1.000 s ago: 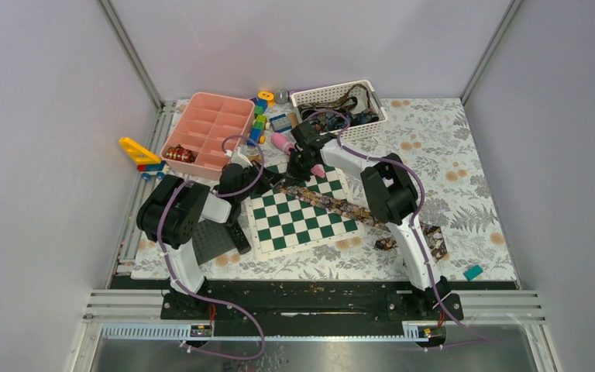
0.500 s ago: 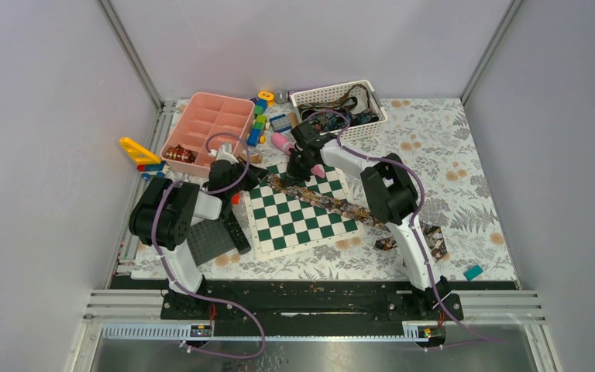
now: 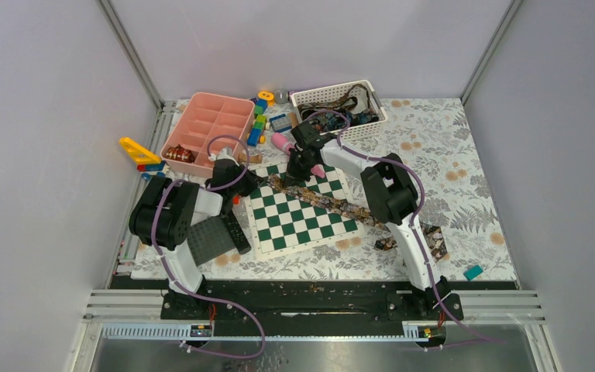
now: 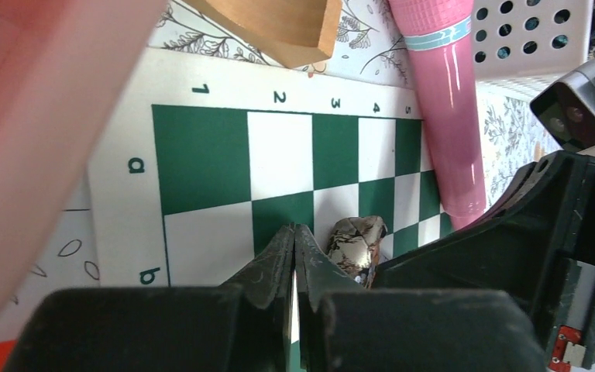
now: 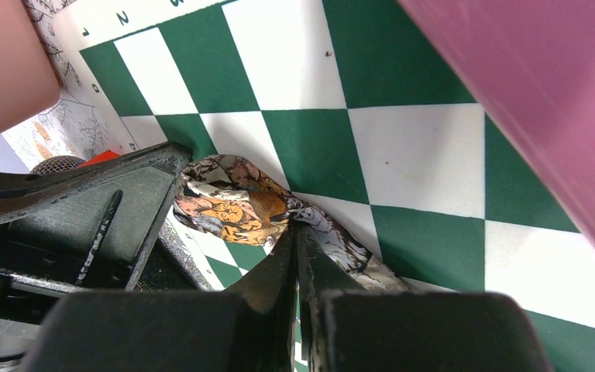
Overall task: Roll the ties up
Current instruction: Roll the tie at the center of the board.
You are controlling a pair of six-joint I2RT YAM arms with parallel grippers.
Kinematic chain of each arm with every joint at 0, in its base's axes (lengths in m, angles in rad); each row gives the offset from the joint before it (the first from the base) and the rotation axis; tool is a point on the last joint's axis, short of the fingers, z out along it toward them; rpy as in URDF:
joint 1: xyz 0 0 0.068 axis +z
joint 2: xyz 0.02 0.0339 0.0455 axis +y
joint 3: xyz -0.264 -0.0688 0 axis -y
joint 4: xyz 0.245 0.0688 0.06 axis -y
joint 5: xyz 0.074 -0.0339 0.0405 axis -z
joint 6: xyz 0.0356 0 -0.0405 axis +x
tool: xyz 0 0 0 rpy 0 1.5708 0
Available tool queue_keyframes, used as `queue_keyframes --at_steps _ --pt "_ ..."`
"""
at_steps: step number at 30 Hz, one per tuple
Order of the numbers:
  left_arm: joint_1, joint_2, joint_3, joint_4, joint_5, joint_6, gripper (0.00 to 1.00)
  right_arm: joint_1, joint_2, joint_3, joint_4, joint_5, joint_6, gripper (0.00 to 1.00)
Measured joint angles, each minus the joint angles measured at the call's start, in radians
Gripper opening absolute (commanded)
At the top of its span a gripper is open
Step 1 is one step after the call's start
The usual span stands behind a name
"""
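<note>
Two closed grippers are shown nearly meeting over the far left corner of a chessboard (image 4: 201, 155). The right gripper (image 5: 295, 232) is shut on the tie (image 5: 232, 203) just behind its folded end. The fabric is bunched to the left of the fingertips, and the rest of the strip trails off to the lower right beneath the fingers. The left gripper (image 4: 294, 232) is pressed shut with nothing between its tips. It is held low above a green square, and the tie's curled end (image 4: 355, 242) lies just beside it on the right, not touching.

From above, the left arm (image 3: 166, 217) is seen folded with its elbow out toward the table's left edge and its forearm stretched right to the board. The right arm (image 3: 387, 194) is raised from its base, with the elbow high over the board's right side. Its forearm is extended toward the basket (image 3: 376, 118) and its wrist is bent down to the tie's end.

The tie (image 3: 318, 200) is laid diagonally across the board from the far left corner. It passes under the right arm, and its other end rests off the board on the floral cloth (image 3: 465, 155). A pink tube (image 4: 449, 116) is seen lying just beyond the right gripper. More ties (image 3: 349, 101) are heaped in the basket, and a coil (image 3: 178, 155) sits in the pink tray (image 3: 209, 99).
</note>
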Motion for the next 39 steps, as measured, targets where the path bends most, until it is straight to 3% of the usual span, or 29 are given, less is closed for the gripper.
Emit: queue_keyframes --at_steps 9,39 --pt "0.0 0.02 0.014 0.002 0.011 0.015 0.0 0.0 0.0 0.0 0.0 0.0 0.0 0.0" --pt "-0.03 0.081 -0.045 0.334 0.208 -0.034 0.0 0.0 -0.002 -0.005 0.006 0.0 0.0 0.0"
